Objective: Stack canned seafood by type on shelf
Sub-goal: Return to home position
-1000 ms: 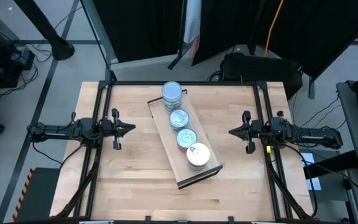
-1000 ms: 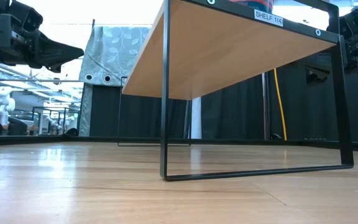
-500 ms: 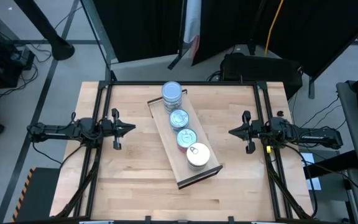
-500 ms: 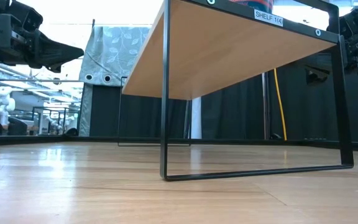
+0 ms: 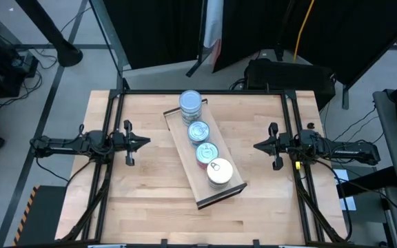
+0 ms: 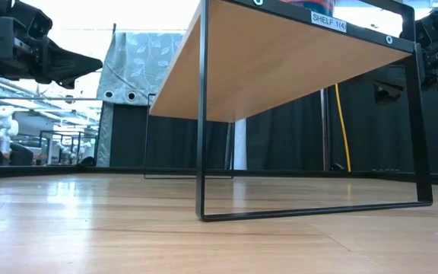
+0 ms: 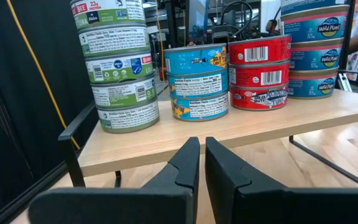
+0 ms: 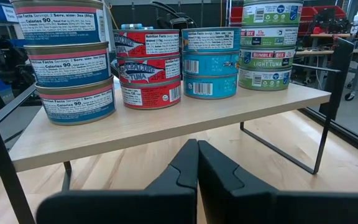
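Jaws shut; left arm [image 5: 81, 145], right arm [image 5: 336, 149] level beside shelf [image 5: 219, 193]

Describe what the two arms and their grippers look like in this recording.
Both arms are slim, black and jointed, the left arm and right arm alike. Each ends in a short crossbar carrying two matte black, wedge-shaped fingers: left gripper, right gripper. Black cables trail from each arm. The right arm bears a small yellow mark near its wrist.

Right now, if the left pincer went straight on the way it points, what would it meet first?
Likely the shelf's near edge, below the teal stack and red stack; height is uncertain.
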